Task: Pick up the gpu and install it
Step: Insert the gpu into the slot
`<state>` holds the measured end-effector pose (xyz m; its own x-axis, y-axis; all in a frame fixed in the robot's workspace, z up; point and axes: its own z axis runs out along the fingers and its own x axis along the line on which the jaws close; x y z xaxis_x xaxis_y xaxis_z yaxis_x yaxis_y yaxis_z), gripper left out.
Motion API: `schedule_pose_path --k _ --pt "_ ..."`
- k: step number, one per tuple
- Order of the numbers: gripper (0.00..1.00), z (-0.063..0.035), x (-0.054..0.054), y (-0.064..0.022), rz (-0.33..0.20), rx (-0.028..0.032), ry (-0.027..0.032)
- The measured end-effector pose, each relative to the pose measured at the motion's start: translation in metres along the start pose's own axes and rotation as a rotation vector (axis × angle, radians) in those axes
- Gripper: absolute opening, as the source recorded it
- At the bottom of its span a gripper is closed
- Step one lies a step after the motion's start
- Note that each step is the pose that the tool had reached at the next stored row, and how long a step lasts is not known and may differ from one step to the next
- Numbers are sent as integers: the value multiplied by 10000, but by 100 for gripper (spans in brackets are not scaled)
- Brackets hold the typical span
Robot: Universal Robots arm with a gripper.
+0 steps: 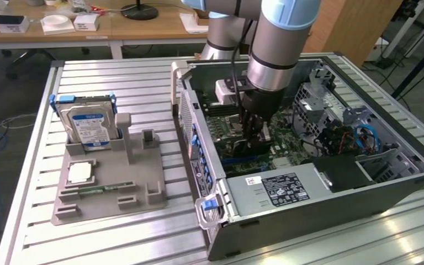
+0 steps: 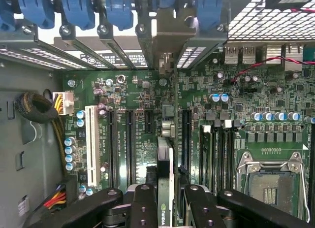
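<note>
Green board edge of the gpu (image 2: 164,156), seen edge-on from the wrist, pinched between two black fingers (image 2: 143,206) mostly closed, one against each face. Held by the gripper (image 2: 170,187) low inside the open computer case (image 1: 322,226), just over the motherboard (image 2: 128,90). Standing on its long edge, faces vertical. Long axis running level with the board and parallel to the dark expansion slots (image 2: 130,139), pointing from the fingers toward the rear wall and its row of blue latches (image 2: 78,9). Far end lost against a dull metal bracket (image 2: 170,36) at that wall; hard to say whether part of the card. Near end cut off from view, just past a small green logo. Lower edge hidden beneath the card itself: seated in a slot or only above one, cannot tell. From the exterior view, hard to pick out under the arm (image 1: 275,49) reaching down into the case. Alongside, on the slatted metal table (image 1: 123,77) toward the exterior view's left, a grey fixture (image 1: 112,193) with a hard drive (image 1: 86,127) upright.
</note>
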<state>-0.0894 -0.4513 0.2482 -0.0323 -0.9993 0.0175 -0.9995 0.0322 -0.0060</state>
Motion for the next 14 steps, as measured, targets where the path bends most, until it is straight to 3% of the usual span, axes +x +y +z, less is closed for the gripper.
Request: schedule_pose_path --k 14 --pt "26 53 -14 5 1 -2 -18"
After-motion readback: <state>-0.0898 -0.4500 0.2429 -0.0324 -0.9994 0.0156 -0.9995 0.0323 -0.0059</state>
